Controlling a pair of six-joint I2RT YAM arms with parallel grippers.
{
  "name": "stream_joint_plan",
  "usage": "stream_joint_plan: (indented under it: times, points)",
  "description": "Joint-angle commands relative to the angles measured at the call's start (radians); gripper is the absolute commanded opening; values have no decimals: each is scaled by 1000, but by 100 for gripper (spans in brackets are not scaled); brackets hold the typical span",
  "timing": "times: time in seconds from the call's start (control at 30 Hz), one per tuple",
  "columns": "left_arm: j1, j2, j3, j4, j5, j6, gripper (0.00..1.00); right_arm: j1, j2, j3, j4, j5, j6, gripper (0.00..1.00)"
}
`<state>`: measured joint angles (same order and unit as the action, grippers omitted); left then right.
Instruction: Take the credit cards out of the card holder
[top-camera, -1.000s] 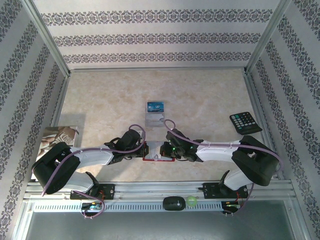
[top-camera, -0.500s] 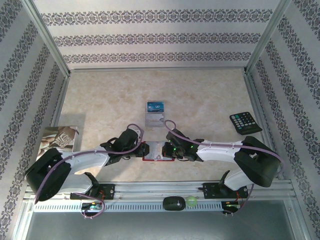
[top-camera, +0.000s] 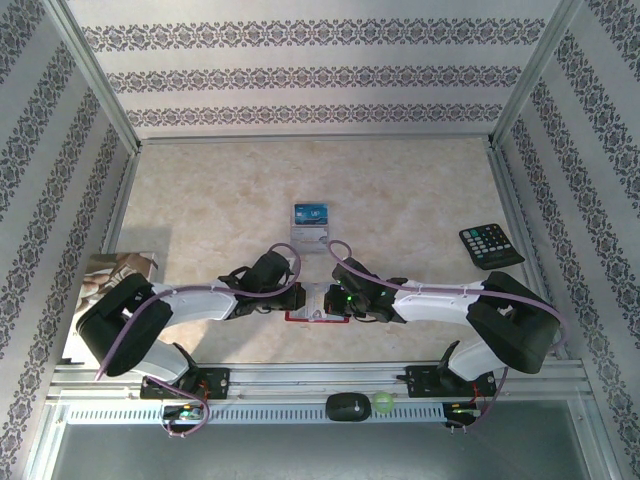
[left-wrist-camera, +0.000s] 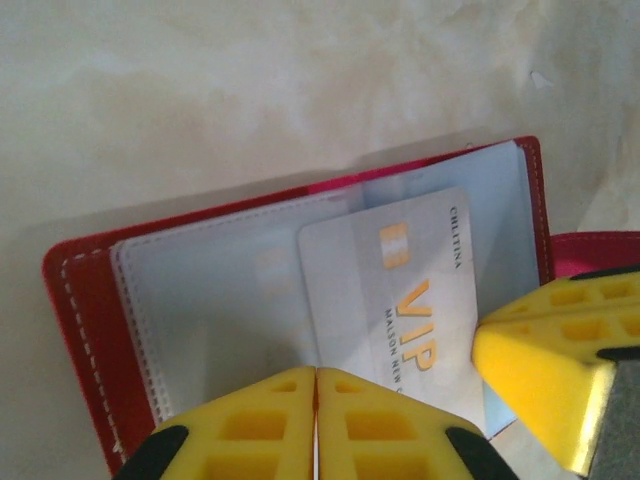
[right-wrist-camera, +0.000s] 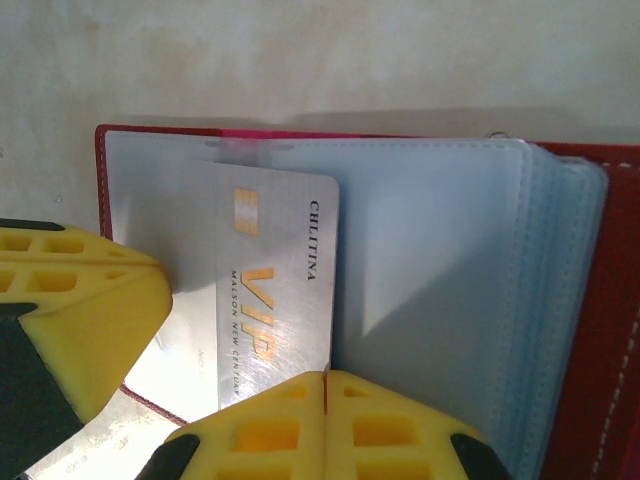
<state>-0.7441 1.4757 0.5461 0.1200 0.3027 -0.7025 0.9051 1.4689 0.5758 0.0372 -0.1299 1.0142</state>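
Note:
The red card holder (top-camera: 310, 320) lies open near the table's front edge, between both grippers. Its clear sleeves (left-wrist-camera: 220, 310) face up. A silver VIP credit card (left-wrist-camera: 400, 300) sticks partway out of a sleeve; the right wrist view shows it too (right-wrist-camera: 270, 270). My left gripper (left-wrist-camera: 317, 420) is shut, its tips over the sleeves at the card's edge. My right gripper (right-wrist-camera: 328, 425) is shut as well, tips resting on the sleeves beside the card. Each one's yellow finger (left-wrist-camera: 550, 370) appears in the other's view. Two more credit cards, one blue (top-camera: 311, 212) and one silver (top-camera: 309, 237), lie on the table farther back.
A black calculator lies at the right side. A booklet (top-camera: 115, 275) rests at the left edge. On the front rail sit a black oval object (top-camera: 345, 405) and a small green ring (top-camera: 383, 403). Patterned walls close three sides.
The left arm's elbow swung out and back in, and its gripper edged slightly right onto the card holder. The right arm has not moved.

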Motion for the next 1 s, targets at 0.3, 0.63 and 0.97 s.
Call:
stream_joint_plan:
  times: [0.3,0.63,0.97]
  points:
    - [8,41,19,-55,-10,39,6,-29,27,19,14,-17,-19,29]
    - [8,81,35,-65,2,52,2,-38,71,27,49,-55,-25,20]
    - [11,71,29,-63,-4,54,2,-60,-101,-8,-72,25,-67,3]
